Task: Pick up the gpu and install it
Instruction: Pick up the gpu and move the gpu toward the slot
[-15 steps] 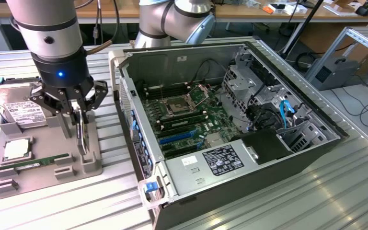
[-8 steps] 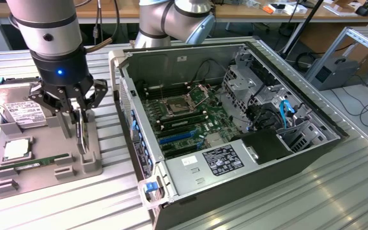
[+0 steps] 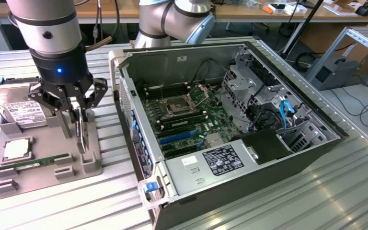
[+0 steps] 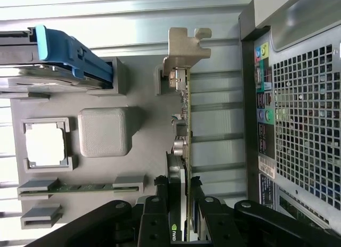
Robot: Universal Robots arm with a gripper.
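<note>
Holding the gpu (image 4: 184, 119) on edge in the air above the grey parts tray (image 3: 43, 184), my jaws sit part-way closed with one finger against each face of the card. By the look of it they are clamped on it rather than merely beside it. The card is out of its slot, its lower edge clear above the tray directly beneath my jaws and its silvery bracket (image 4: 184, 47) jutting out beyond them at one end. Standing upright in its slot, the thin card offered both flat faces to a pinch from above, which is likely why the tray kept it so. A hard drive (image 3: 17, 110), a square processor chip (image 3: 17, 149) and a RAM stick (image 3: 34, 164) rest in their own pockets of the same tray, off to one side of my jaws. The open computer case (image 3: 171, 60) lies close on the other side, on the ribbed metal worktop (image 3: 299, 206), its motherboard (image 3: 178, 110) facing up.
</note>
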